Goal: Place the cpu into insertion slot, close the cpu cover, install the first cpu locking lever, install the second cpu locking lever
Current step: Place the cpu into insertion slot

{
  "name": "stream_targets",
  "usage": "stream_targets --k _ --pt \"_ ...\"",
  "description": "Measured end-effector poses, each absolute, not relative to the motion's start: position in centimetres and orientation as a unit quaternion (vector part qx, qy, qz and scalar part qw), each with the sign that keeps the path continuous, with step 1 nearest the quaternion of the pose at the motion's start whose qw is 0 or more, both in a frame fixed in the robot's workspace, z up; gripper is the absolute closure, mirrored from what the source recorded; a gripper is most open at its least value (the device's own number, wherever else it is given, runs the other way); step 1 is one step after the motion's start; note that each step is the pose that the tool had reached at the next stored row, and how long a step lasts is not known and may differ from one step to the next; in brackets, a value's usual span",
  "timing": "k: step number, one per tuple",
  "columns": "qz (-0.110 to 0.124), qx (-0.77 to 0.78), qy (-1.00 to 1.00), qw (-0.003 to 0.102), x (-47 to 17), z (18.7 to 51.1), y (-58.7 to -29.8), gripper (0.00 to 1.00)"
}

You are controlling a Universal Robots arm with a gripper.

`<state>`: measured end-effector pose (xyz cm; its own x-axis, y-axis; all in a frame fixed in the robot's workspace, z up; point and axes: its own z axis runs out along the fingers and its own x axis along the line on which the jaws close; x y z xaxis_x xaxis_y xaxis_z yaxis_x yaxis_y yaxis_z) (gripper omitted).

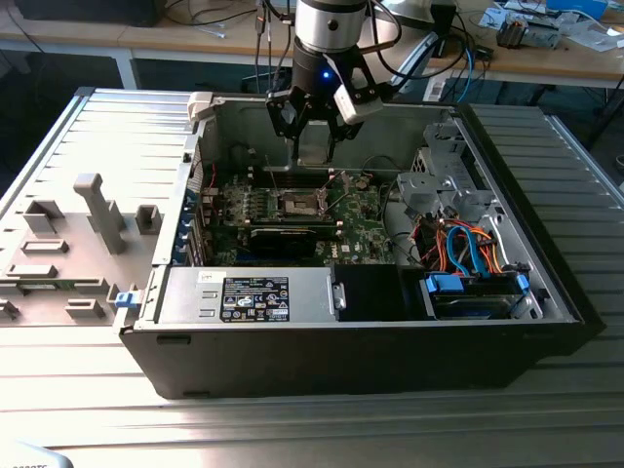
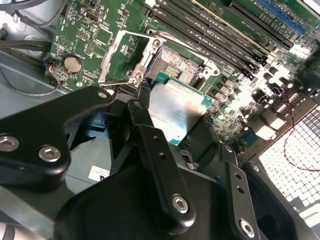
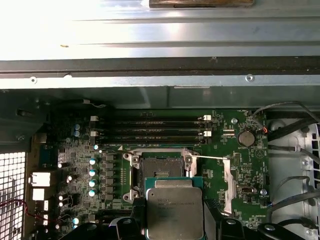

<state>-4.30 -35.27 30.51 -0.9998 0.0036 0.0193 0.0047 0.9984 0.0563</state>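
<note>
Second wrist view, nearest first: the claw (image 2: 177,120) is closed on the cpu (image 2: 175,107), its black fingers (image 2: 144,102) pressing two opposite edges so that the chip is held clear of the board. Just beyond lies the insertion slot (image 2: 172,64), bare, with its contact field exposed; the cpu is not yet seated in it. The cpu cover (image 2: 111,57) stands swung open beside the insertion slot, and in the first wrist view a thin locking lever (image 3: 207,158) appears released. Farther off run the memory slots (image 3: 150,127). In the exterior view the claw (image 1: 314,132) hovers at about 12 o'clock from the insertion slot (image 1: 297,203), with the power supply box (image 1: 258,295) at 6 o'clock; the open computer case (image 1: 341,356) rests on the slatted surface (image 1: 292,429). Judged from this, all four steps are left: seating the cpu, closing the cover, and fastening both levers.
</note>
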Motion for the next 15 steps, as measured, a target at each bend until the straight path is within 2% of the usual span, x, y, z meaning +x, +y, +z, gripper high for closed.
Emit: stream_targets --k 15 --pt "-0.028 -0.014 -0.999 0.009 -4.3 30.51 -35.27 0.45"
